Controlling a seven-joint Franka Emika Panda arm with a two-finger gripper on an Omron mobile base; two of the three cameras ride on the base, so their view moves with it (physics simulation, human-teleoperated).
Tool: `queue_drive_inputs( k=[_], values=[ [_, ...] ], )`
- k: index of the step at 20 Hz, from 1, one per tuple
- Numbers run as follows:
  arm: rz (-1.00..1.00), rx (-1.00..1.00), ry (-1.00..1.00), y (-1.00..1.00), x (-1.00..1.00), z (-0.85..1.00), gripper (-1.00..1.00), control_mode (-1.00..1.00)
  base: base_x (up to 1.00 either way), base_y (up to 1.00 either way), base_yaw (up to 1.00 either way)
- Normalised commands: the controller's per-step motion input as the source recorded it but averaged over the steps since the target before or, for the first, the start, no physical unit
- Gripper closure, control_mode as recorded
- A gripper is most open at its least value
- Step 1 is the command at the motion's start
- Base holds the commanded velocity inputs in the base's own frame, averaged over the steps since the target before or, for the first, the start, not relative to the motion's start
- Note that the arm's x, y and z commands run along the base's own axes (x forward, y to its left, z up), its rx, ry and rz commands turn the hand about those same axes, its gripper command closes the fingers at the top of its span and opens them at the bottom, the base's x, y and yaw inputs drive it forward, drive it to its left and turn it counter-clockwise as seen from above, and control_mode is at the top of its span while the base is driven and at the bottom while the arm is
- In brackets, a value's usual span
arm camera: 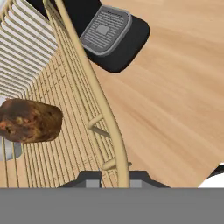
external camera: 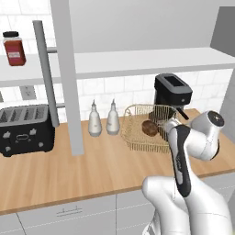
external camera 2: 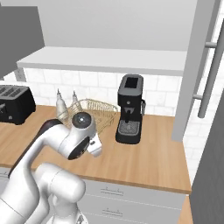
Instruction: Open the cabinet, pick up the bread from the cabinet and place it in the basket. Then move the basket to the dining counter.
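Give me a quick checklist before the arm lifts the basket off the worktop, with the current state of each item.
1. Bread inside the basket: ok.
2. Cabinet door open: ok.
3. Basket rim lined up between the fingers: ok, the rim runs down between both tips.
4. Fingers closed firmly on the rim: cannot tell.
5. Coffee machine clear of the lift path: not ok, it stands right beside the basket.
6. Two bottles clear: cannot tell; they stand close by its other side.

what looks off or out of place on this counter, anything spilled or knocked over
Nothing stands out. The bread lies inside the basket, which sits flat on the wood worktop beside the coffee machine. The two bottles and the toaster stand upright, nothing spilled.
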Motion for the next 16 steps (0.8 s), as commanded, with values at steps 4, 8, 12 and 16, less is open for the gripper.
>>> queue_drive_inputs(
  k=[4, 8, 12, 16],
  values=[
    [-0.04, 0.0, 0.01, -0.15, -0.38, 0.67, 1.0, -1.0, 0.0, 0.0, 0.0],
    [0.0, 0.05, 0.0, -0.09, -0.37, 0.63, 1.0, -1.0, 0.0, 0.0, 0.0],
    [0.0, 0.13, 0.0, -0.04, -0.38, 0.6, 1.0, -1.0, 0.0, 0.0, 0.0],
    [0.0, 0.12, 0.0, -0.02, -0.33, 0.52, 1.0, -1.0, 0.0, 0.0, 0.0]
  ],
)
